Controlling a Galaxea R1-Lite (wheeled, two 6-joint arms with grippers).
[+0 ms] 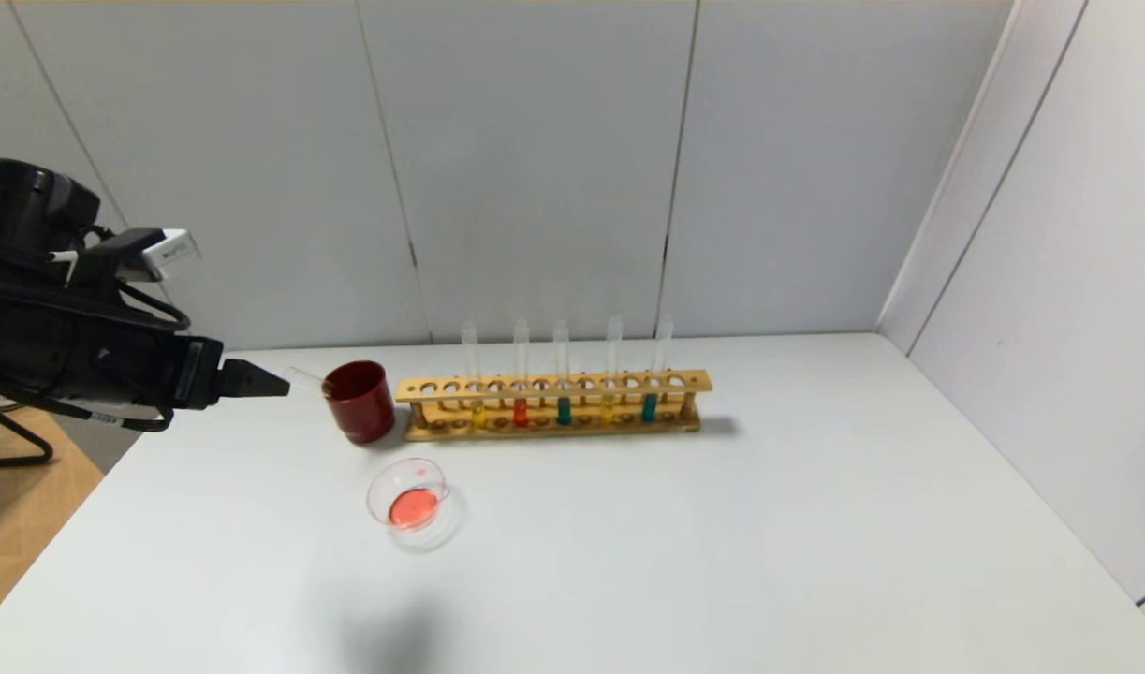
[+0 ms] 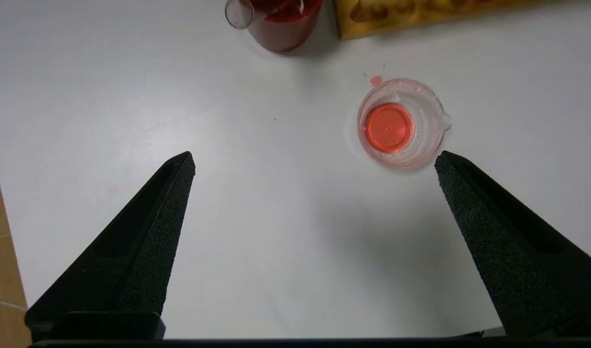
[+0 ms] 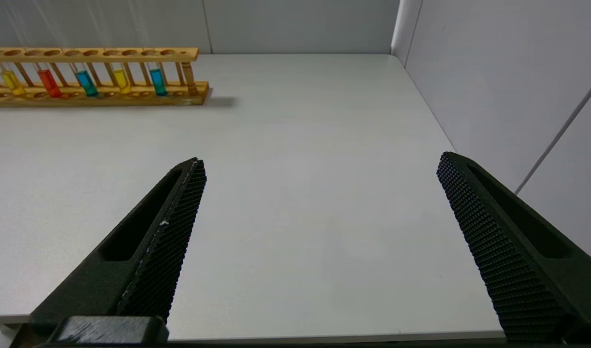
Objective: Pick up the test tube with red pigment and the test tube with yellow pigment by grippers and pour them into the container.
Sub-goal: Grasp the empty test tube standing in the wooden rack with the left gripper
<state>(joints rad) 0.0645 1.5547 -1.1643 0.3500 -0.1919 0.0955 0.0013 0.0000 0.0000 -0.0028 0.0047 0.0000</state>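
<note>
Right pincer [image 3: 319, 164]: black textured fingers spread wide, holding nothing, hanging over the near right part of the white surface [image 1: 815, 524]; not seen from the head camera.
Left pincer [image 2: 314, 162]: black fingers spread wide, nothing between them, raised over the left edge of the surface, near the dish.
Container: small round clear glass dish [image 1: 411, 505] with a pour lip, standing near the left edge, a shallow pool of orange-red liquid in its bottom.
Cup: opaque dark red cup [image 1: 358, 401] behind the dish, just beside the left end of the rack; a clear empty glass tube [image 2: 239, 13] leans out of it.
Rack: long wooden test-tube rack [image 1: 553, 404] along the far edge, five tubes upright.
Red tube: slim clear glass tube with orange-red liquid [image 1: 521, 374], second from the left.
Yellow tubes: slim clear glass tube with pale yellow liquid [image 1: 471, 373], leftmost; another yellow-liquid tube [image 1: 611, 370], fourth.
Teal tubes: teal-liquid tubes [image 1: 563, 374], third and fifth.
</note>
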